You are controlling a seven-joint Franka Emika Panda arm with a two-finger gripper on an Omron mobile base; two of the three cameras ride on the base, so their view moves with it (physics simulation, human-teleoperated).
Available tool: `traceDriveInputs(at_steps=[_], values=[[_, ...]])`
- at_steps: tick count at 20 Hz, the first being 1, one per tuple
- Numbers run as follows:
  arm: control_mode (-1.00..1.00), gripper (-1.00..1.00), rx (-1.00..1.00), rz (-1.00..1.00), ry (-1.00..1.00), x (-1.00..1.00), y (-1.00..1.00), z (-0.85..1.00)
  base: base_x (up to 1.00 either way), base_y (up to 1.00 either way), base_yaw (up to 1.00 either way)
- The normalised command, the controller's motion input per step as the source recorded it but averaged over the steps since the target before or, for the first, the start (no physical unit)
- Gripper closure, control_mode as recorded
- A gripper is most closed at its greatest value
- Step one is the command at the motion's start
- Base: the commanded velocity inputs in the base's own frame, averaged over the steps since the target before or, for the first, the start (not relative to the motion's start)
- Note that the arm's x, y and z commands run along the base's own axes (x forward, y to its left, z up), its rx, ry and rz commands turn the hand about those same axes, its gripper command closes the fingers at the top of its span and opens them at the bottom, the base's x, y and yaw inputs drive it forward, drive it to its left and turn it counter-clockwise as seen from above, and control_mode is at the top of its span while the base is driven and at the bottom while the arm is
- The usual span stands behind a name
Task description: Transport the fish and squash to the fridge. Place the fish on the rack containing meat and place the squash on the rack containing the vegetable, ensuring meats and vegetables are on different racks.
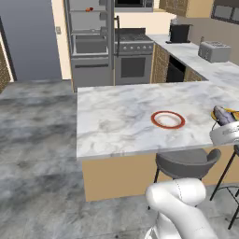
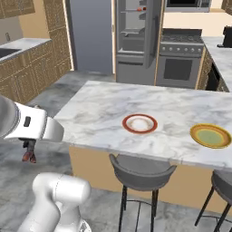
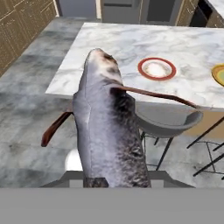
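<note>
Hand view | fish (image 3: 107,131) held in jaws | no readable writing

plates (image 2: 140,123) on island counter (image 2: 99,113), stools (image 2: 140,171) before

The gripper (image 2: 30,156) is seen hanging low off the near corner of the marble counter (image 2: 104,108), the grey fish pinched in it. Beyond, a red-rimmed plate (image 2: 140,123), further right a yellow plate (image 2: 210,135). The fridge (image 2: 136,41) is left open way back.
</note>
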Motion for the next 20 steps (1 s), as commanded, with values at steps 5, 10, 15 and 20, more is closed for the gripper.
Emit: traceDriveInputs(at_steps=[5, 10, 15, 20], values=[[1.0, 1.0, 0.0, 0.0, 0.0, 0.0, 0.0, 0.0, -0.42, 1.0, 0.0], [1.0, 1.0, 0.0, 0.0, 0.0, 0.0, 0.0, 0.0, -0.47, 1.0, 0.0], [1.0, 1.0, 0.0, 0.0, 0.0, 0.0, 0.0, 0.0, -0.1, 1.0, 0.0], [1.0, 1.0, 0.0, 0.0, 0.0, 0.0, 0.0, 0.0, 0.25, 1.0, -0.05]])
